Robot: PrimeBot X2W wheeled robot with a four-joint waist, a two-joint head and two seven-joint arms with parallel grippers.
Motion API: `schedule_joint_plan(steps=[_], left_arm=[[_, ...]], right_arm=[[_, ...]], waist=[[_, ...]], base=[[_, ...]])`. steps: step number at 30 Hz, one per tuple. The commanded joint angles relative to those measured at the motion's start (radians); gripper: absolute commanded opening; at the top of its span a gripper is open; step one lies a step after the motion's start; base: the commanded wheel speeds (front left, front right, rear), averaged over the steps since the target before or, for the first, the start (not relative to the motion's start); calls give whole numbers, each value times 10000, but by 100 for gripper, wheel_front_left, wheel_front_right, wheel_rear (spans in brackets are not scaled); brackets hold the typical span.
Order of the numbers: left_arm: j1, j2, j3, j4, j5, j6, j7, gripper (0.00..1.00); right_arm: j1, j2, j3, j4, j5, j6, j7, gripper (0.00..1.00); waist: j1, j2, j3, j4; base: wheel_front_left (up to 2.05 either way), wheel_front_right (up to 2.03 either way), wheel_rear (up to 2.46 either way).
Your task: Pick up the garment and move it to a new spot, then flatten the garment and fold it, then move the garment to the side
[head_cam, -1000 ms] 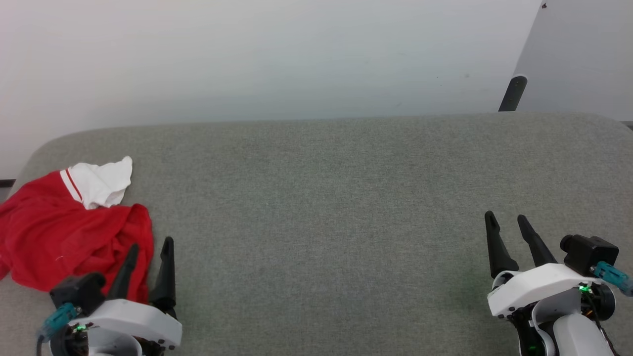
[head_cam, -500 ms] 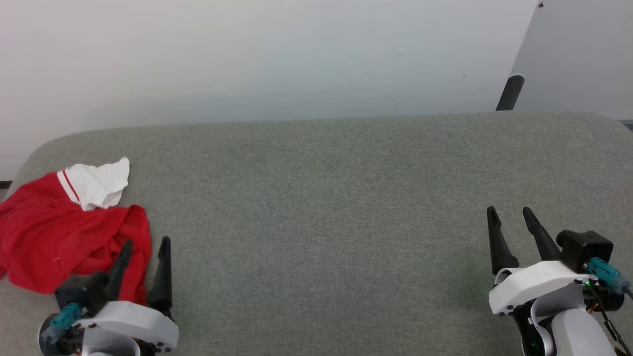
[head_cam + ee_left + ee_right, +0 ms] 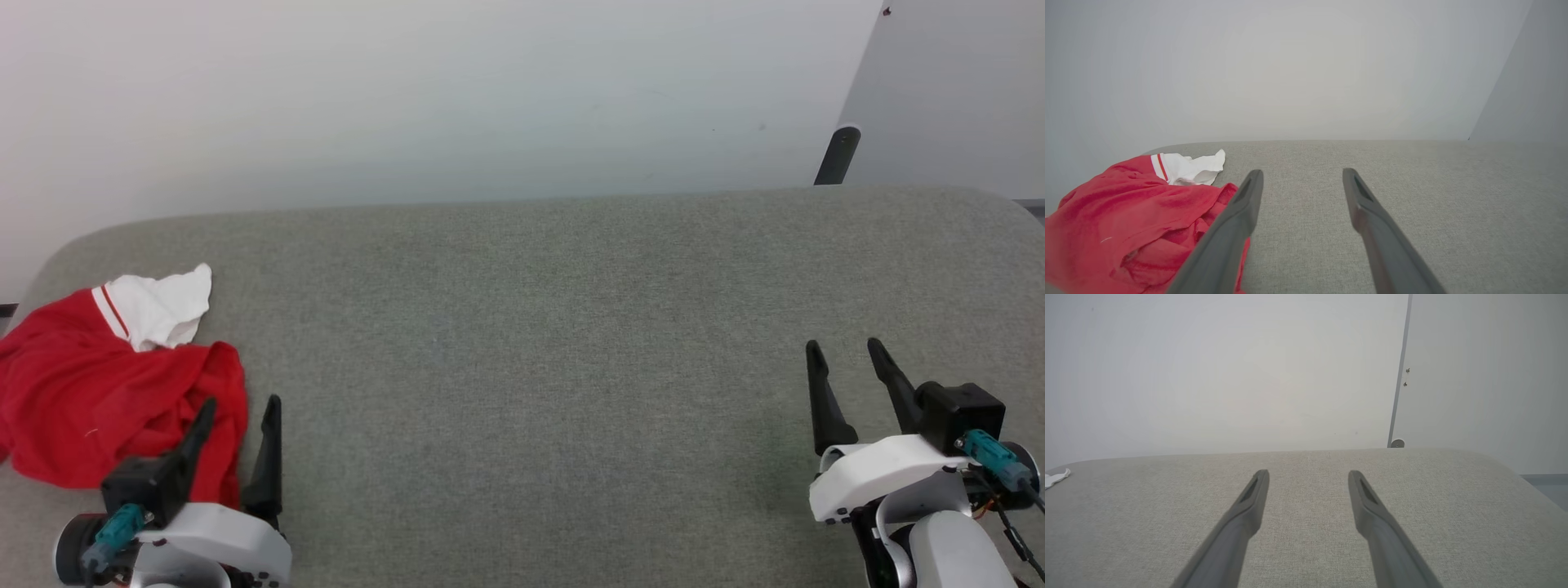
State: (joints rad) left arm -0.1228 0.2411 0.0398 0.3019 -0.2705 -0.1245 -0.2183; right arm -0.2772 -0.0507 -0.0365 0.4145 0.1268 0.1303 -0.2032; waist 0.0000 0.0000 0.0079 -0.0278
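While the red soft-fabric short-sleeved shirt (image 3: 90, 400), with a white sleeve and red-and-white striped trim, is lying crumpled at the left edge of the head view on the grey fabric-covered table (image 3: 531, 327), the left gripper (image 3: 242, 402) is hovering at the lower left, just beside the shirt's right-hand folds. Its jaws are standing spread and holding nothing. One dark finger is overlapping the red cloth in the picture, though I cannot tell whether it is touching. At the lower right, the right gripper (image 3: 843, 343) is hanging well apart from the shirt, its jaws likewise spread and empty over bare table. A pale wall (image 3: 408, 98) is rising behind the table.
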Motion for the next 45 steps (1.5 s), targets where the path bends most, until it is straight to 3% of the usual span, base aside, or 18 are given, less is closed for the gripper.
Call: schedule_joint_plan(steps=[1,23,45], left_arm=[[-106,35,48,-1,199,-53,-79,100],[-250,144,14,389,676,-70,-491,100],[-356,153,-227,741,-308,-72,-459,100]], right_arm=[[-94,9,-69,4,-138,6,-102,100],[-234,3,-37,362,-609,7,-590,100],[-138,6,-80,482,216,7,-630,100]], waist=[[0,0,-3,-10],[0,0,-16,-98],[0,0,-70,250]], base=[[0,0,0],[0,0,0],[0,0,0]])
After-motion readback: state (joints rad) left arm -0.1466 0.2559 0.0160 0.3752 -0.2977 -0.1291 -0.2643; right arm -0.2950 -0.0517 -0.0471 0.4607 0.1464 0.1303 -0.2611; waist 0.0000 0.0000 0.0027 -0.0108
